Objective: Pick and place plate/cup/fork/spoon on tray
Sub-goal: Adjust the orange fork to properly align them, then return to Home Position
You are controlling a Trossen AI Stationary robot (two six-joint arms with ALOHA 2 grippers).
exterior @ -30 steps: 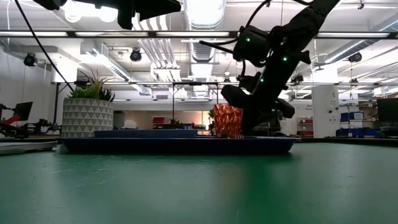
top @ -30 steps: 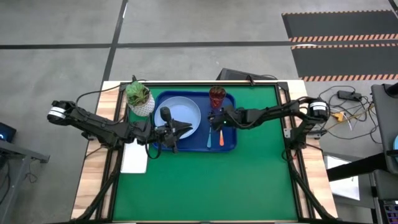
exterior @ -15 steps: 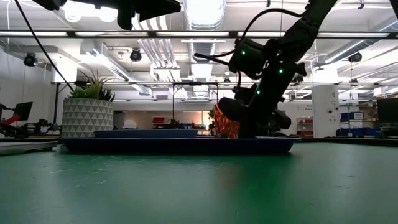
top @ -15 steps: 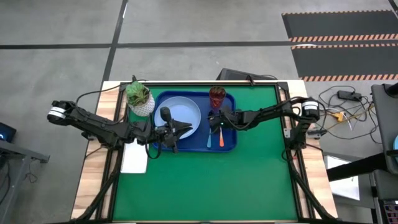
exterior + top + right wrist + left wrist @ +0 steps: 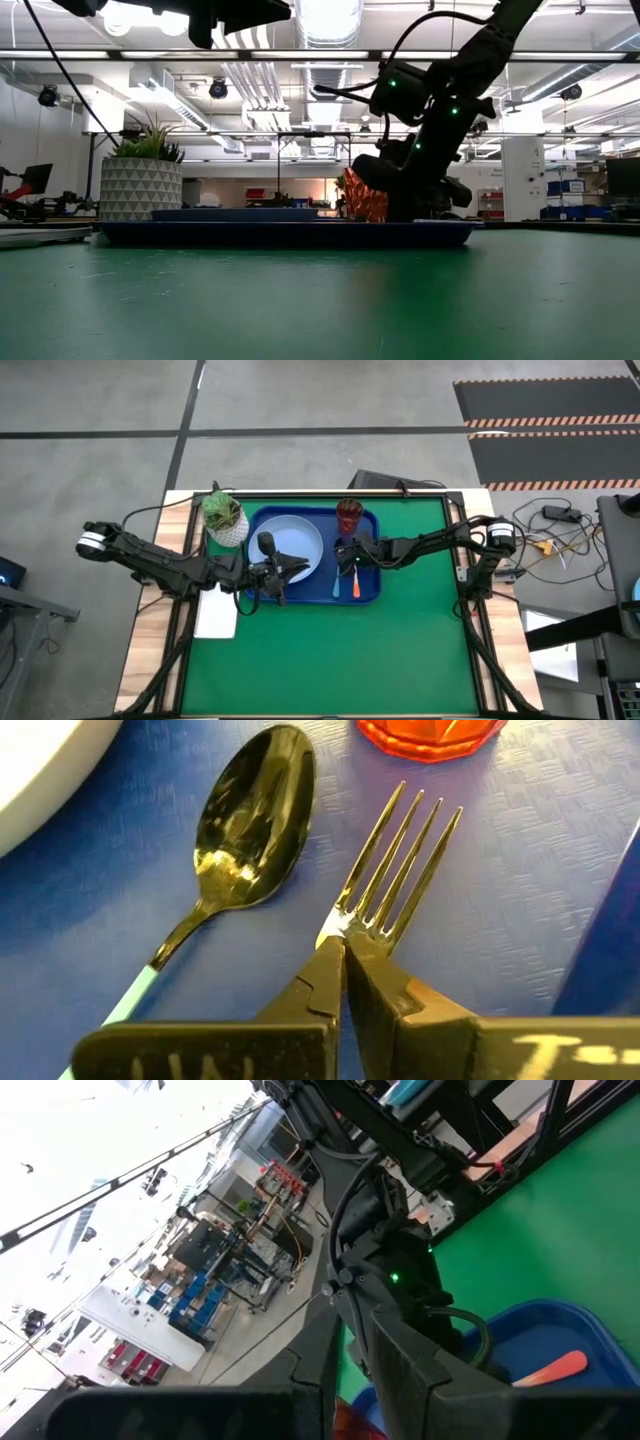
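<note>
All four items are seen on the tray (image 5: 366, 596): the plate (image 5: 297, 546) at its left, the cup (image 5: 349, 515) at the far right corner, and the spoon (image 5: 245, 820) and fork (image 5: 400, 870) laid side by side near the right rim. The right gripper (image 5: 343, 960) is held low over the fork's neck with its fingers pressed together, touching it or just above; nothing is grasped. The left gripper (image 5: 300, 567) is parked over the plate's near edge; its fingers are shut. The placing step is judged nearly finished; a straight lift is called for next, since the cup stands just beyond the tines and the tray rim lies close on the right, while open green worktop (image 5: 330, 660) is available nearer.
</note>
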